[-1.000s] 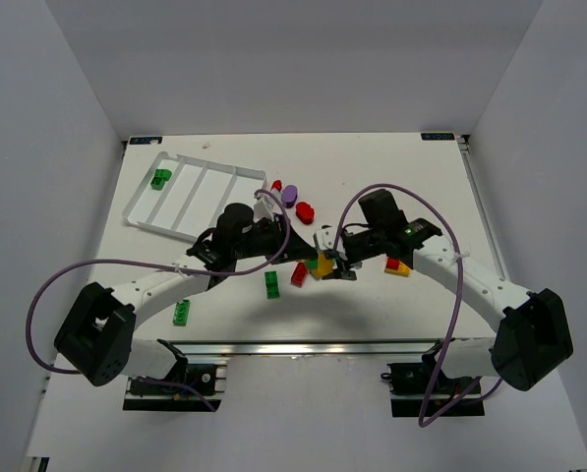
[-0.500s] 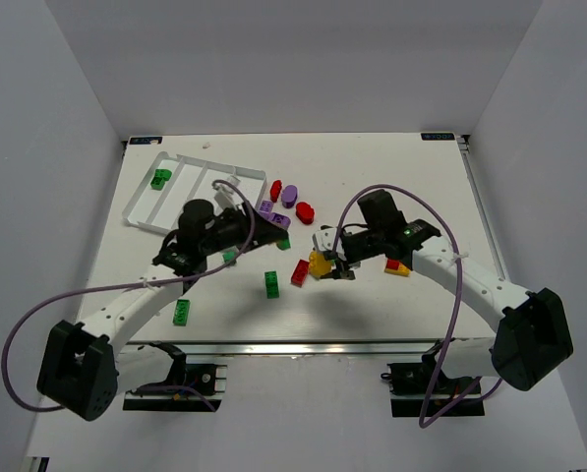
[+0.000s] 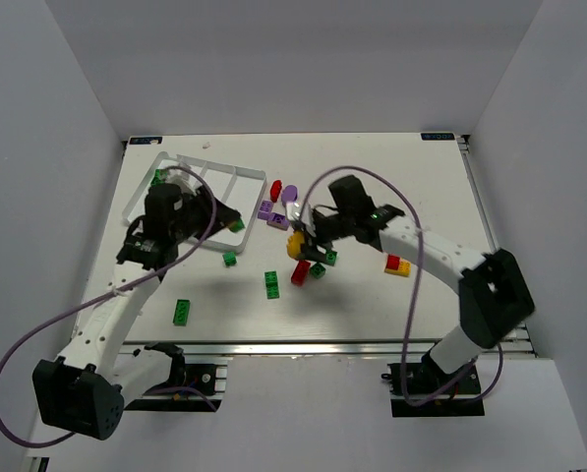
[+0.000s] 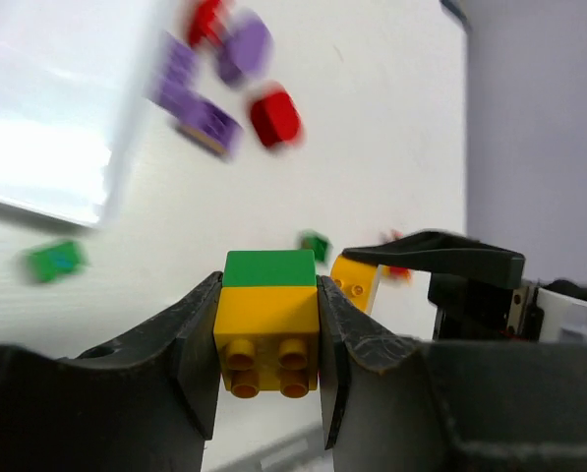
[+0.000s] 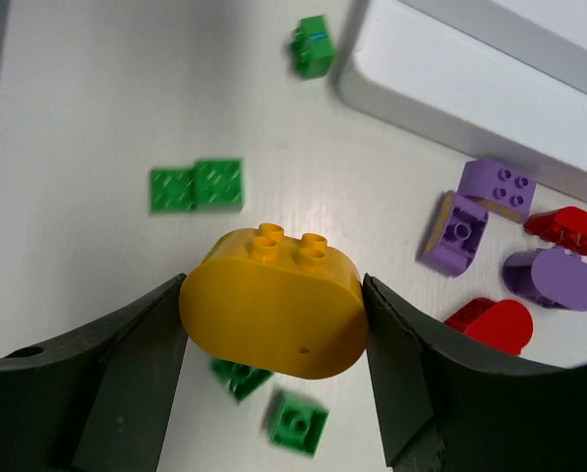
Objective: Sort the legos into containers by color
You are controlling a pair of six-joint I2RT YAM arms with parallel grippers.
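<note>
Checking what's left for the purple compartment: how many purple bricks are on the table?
3, all just right of the tray: a studded square brick, a second brick beside it, and an oval brick. More may be hidden.

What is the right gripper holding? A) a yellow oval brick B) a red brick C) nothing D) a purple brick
A: the right wrist view shows the yellow oval brick clamped between the two fingers of the right gripper.
</note>
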